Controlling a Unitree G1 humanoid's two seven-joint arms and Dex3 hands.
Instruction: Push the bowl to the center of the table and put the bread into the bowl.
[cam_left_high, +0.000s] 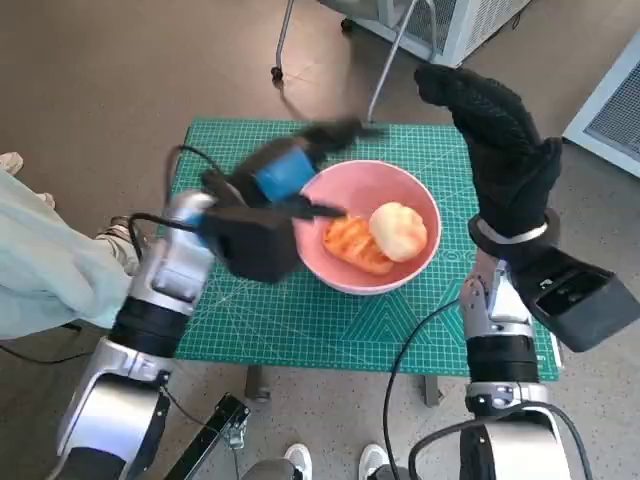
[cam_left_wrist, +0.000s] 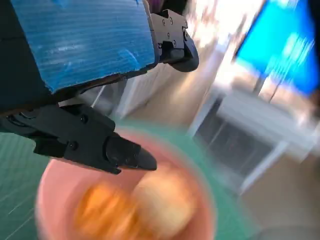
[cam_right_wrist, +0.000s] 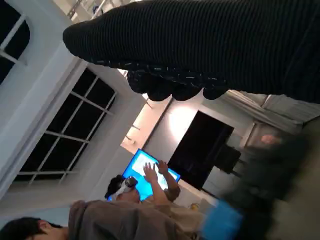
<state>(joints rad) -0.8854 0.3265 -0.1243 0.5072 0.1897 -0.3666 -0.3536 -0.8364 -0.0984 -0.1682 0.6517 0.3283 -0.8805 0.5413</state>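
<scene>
A pink bowl (cam_left_high: 345, 176) stands near the middle of the green mat (cam_left_high: 300, 315). Two breads lie in it: a pale round bun (cam_left_high: 399, 231) and an orange piece (cam_left_high: 355, 245) beside it. My left hand (cam_left_high: 272, 188), blurred with motion, hovers over the bowl's left rim with fingers apart, holding nothing. The left wrist view shows its black fingers (cam_left_wrist: 125, 152) above the bowl (cam_left_wrist: 52, 182), the bun (cam_left_wrist: 165, 202) and the orange bread (cam_left_wrist: 102, 212). My gloved right hand (cam_left_high: 500, 150) is raised to the right of the bowl, fingers stretched out and empty; its glove (cam_right_wrist: 210, 45) crosses the right wrist view.
Metal chair legs (cam_left_high: 385, 70) and a white unit (cam_left_high: 465, 20) stand behind the table. A person's pale-clothed leg (cam_left_high: 40, 265) is close at the left, shoes (cam_left_high: 300, 462) at the front. In the right wrist view a person (cam_right_wrist: 125, 215) holds up both hands in front of a blue screen (cam_right_wrist: 145, 170).
</scene>
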